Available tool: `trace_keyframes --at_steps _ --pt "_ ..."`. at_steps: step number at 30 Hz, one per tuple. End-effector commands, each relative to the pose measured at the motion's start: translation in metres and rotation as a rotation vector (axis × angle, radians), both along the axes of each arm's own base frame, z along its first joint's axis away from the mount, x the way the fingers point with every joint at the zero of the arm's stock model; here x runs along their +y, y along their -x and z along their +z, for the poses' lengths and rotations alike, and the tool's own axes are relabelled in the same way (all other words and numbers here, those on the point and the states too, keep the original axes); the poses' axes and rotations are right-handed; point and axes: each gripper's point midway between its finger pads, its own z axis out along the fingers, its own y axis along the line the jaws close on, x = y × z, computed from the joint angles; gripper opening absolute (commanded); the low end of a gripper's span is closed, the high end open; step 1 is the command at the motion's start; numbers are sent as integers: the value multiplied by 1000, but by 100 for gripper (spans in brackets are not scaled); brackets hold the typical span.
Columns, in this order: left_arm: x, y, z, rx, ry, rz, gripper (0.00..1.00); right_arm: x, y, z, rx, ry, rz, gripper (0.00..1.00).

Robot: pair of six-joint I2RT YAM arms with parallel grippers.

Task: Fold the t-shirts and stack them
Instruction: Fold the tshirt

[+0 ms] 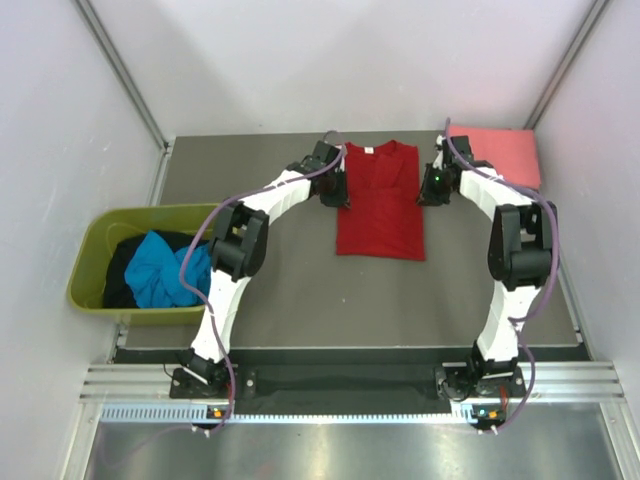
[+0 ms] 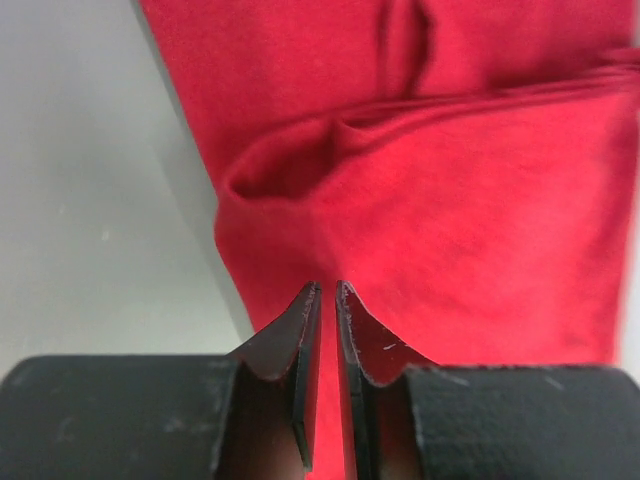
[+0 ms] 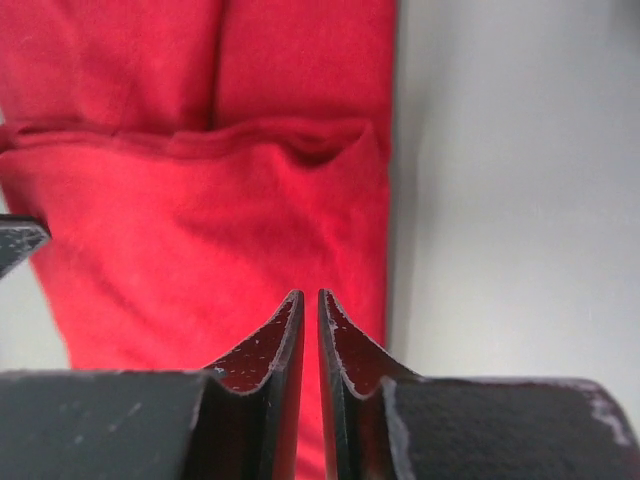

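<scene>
Plainly, the red t-shirt (image 1: 380, 200) lies flat in the middle of the dark counter (image 1: 280, 290), collar at the far end, its sleeves turned in so it makes a long rectangle; the left pincer (image 1: 338, 196) hangs at its left edge and the right pincer (image 1: 432, 190) at its right edge, both near the collar end; from the left wrist the pincer (image 2: 326, 290) shows its jaws only a thin slit apart over a folded-over sleeve, with no cloth between them; the right one (image 3: 309, 297) looks the same, a narrow gap, gripping nothing, over the shirt's other side; a salmon-pink t-shirt (image 1: 498, 152) sits folded at the far right corner; off the counter's left side an olive-green tub (image 1: 95, 250) holds a crumpled blue t-shirt (image 1: 160, 268) on top of a black one (image 1: 120, 278).
</scene>
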Motion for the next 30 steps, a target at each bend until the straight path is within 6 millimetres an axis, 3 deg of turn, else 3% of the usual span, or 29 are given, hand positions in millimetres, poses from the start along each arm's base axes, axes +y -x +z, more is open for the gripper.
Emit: trace_keyframes --at_steps 1,5,6,9,13,17,19,20,22,23,25,26,27,28,30 --pt "-1 -32 12 -101 17 11 16 4 -34 14 -86 -9 14 11" --pt "20 -55 -13 -74 10 125 16 -5 -57 -2 -94 45 -10 11" --pt "25 -59 -16 -53 38 155 17 -8 -61 -15 -79 62 -21 11" --pt "28 -65 -24 -23 83 172 17 -8 -75 -22 -75 69 -31 11" --pt "26 -62 -9 -19 113 157 17 -18 -80 -19 -83 109 -68 11" --pt "35 -53 21 -29 88 160 17 -25 -77 3 -99 141 -97 13" --pt "39 -47 39 -46 80 155 17 -24 -70 12 -94 142 -98 13" --pt "40 -44 44 -44 79 155 17 -25 -68 29 -121 143 -108 13" --pt "41 -30 56 -40 86 134 17 -20 -56 37 -116 145 -105 14" --pt "40 -22 59 -27 101 117 17 -18 -51 51 -136 136 -104 16" --pt "38 -3 68 -24 118 91 17 -10 -32 51 -104 123 -86 17" --pt "35 6 71 -19 139 68 17 3 -24 63 -119 82 -54 17" --pt "28 15 74 -14 157 50 17 9 -17 65 -119 58 -39 17" --pt "24 25 77 -21 183 32 17 15 -4 55 -87 44 -24 17" --pt "6 44 80 -4 234 -17 17 35 8 65 -108 -23 23 17"
